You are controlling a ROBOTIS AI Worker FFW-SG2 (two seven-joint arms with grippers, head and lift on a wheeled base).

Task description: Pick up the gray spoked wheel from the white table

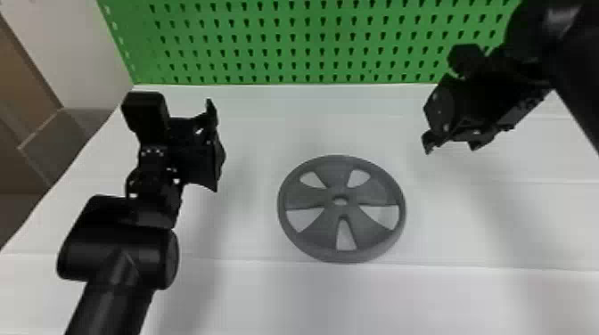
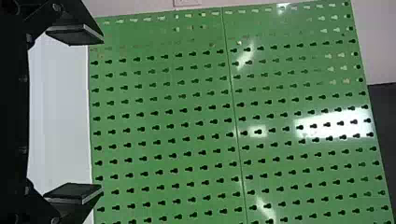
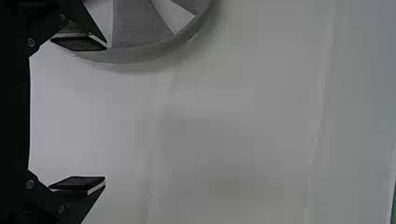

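Lying flat on the white table, slightly right of the middle of the head view, is the gray spoked wheel. Being round, it has no long axis; its flat face and small hub hole point up. Five broad spokes fan out to the rim, one toward the far side, and five openings sit between them, one facing almost straight toward the near side. A thin seam crosses the surface from left to right, meeting the wheel's near rim.

To the wheel's left, apart from it, the left gripper is raised over the surface, its black arm coming in from the near left. Its jaws are spread wide and hold nothing; its wrist camera faces the pegboard. To the right and farther back, the right gripper hangs above the surface, its arm entering from the right. Those jaws are also wide apart, with nothing in their grasp. In the right wrist view, one of its fingers overlaps part of the wheel, though the head view shows a space between the two.

Along the far edge stands a green pegboard with rows of dark holes; the right arm hides part of its right side. A pale wall rises to its left.
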